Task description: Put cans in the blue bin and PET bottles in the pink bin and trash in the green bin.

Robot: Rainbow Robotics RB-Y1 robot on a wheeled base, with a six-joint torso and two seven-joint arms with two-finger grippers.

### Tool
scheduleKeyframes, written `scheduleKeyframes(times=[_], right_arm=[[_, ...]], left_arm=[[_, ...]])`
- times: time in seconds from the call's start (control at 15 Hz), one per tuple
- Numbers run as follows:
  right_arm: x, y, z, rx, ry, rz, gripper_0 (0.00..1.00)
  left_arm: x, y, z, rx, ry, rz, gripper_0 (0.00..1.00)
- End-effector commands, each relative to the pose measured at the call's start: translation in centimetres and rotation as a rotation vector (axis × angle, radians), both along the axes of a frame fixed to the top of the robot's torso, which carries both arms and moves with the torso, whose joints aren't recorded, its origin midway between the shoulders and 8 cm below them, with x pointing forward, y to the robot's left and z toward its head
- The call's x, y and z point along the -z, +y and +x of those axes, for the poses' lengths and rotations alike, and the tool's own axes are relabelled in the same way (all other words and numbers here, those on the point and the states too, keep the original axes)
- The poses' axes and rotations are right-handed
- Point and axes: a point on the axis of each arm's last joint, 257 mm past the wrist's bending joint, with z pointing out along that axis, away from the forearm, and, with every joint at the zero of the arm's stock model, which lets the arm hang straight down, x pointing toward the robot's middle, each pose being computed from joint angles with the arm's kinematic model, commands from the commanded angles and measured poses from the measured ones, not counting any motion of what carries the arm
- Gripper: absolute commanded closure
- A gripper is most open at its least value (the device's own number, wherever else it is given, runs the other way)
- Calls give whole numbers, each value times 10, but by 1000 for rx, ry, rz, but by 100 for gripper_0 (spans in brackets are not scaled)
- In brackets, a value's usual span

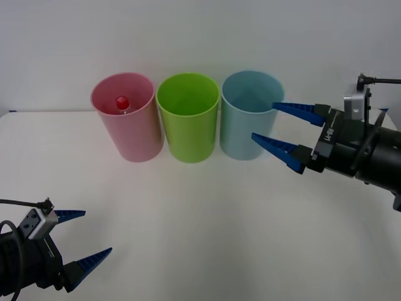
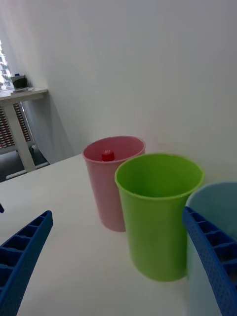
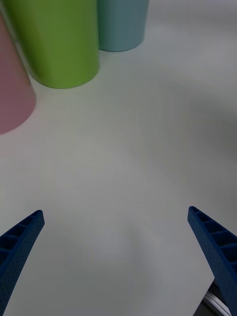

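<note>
- My right gripper (image 1: 273, 128) is spread wide and empty, raised beside the blue bin (image 1: 247, 113); one finger reaches over that bin's rim, the other is clear of its outer wall.
- The green bin (image 1: 188, 119) stands just beyond the blue bin from this gripper; the pink bin (image 1: 125, 119) is farthest off. All three form one row.
- The PET bottle (image 1: 121, 102) stands inside the pink bin, red cap showing.
- My left gripper (image 1: 88, 235) is spread wide and empty, low over the white table (image 1: 207, 226), well apart from the bins.
</note>
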Motion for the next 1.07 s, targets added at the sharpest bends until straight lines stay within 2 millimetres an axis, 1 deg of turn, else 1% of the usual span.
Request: scheduleKeyframes(times=[0.07,0.27,0.53,0.73,1.07], right_arm=[[28,-29,-21,8,15,-53,8],[49,-50,-39,10,47,-100,7],[63,-69,-56,1,68,-152,4],[67,-75,-60,9,61,-160,3],[70,-78,-64,9,60,-161,3]], left_arm=[[0,0,0,0,0,0,0],[0,0,0,0,0,0,0],[0,0,0,0,0,0,0],[0,0,0,0,0,0,0],[0,0,0,0,0,0,0]])
